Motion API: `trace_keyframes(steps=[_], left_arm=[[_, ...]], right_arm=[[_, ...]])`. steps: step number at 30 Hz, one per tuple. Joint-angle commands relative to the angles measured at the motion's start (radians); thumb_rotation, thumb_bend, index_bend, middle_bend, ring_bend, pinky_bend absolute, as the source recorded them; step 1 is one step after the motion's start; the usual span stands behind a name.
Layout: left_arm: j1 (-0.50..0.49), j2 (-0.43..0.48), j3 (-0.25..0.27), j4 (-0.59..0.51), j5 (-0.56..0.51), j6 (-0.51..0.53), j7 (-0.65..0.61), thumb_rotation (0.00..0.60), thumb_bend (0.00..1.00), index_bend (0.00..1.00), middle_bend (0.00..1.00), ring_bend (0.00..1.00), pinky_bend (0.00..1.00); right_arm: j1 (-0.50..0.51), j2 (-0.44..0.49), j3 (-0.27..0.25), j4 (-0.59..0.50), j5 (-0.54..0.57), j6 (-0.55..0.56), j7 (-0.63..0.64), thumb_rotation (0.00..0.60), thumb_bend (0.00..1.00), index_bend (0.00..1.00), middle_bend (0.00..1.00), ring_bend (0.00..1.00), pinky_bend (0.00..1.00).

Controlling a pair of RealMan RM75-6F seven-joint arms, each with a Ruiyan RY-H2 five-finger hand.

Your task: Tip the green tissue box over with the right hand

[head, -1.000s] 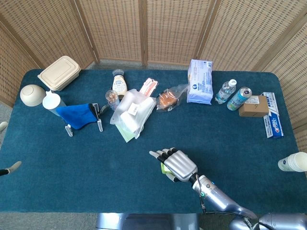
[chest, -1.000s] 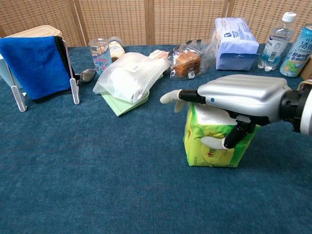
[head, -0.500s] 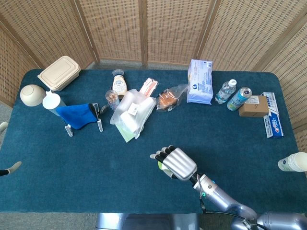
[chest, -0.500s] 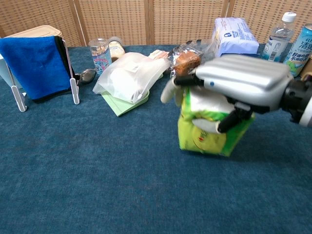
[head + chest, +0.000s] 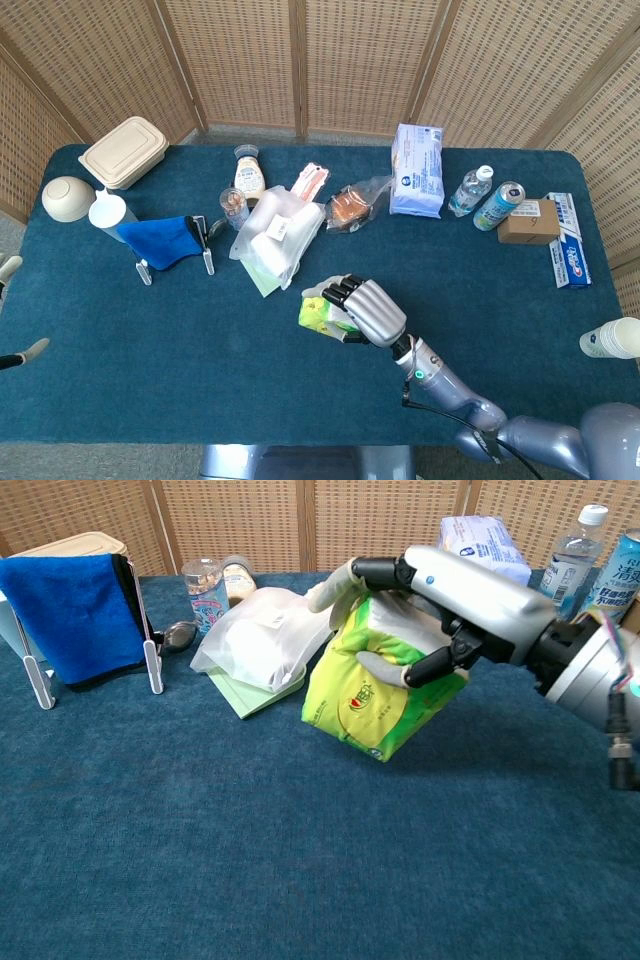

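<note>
Half the tipping is done: your right hand (image 5: 440, 610) clamps the green tissue box (image 5: 375, 685), tilted in the air, near the white bag (image 5: 255, 630). You must yet lay it flat. Left hand: barely visible, open and idle.

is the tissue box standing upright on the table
No, the tissue box is tilted over to one side in the right hand's grip.
</note>
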Motion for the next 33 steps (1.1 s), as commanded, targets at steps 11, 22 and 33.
trace_keyframes(steps=[11,22,33], left_arm=[[0.002,0.000,-0.001,-0.001,-0.009,-0.001,0.003,0.600,0.02,0.04,0.00,0.00,0.00],[0.002,-0.003,0.004,-0.008,-0.008,-0.005,0.015,0.600,0.02,0.04,0.00,0.00,0.00],[0.006,-0.004,0.008,-0.017,0.004,0.003,0.019,0.600,0.02,0.04,0.00,0.00,0.00]], right_arm=[[-0.012,-0.082,-0.085,0.220,-0.059,0.065,0.123,0.600,0.65,0.25,0.36,0.30,0.46],[-0.035,0.059,-0.189,0.186,-0.138,0.103,0.165,0.600,0.41,0.00,0.01,0.00,0.21],[-0.042,0.195,-0.199,0.045,-0.078,-0.009,0.030,0.568,0.24,0.00,0.00,0.00,0.08]])
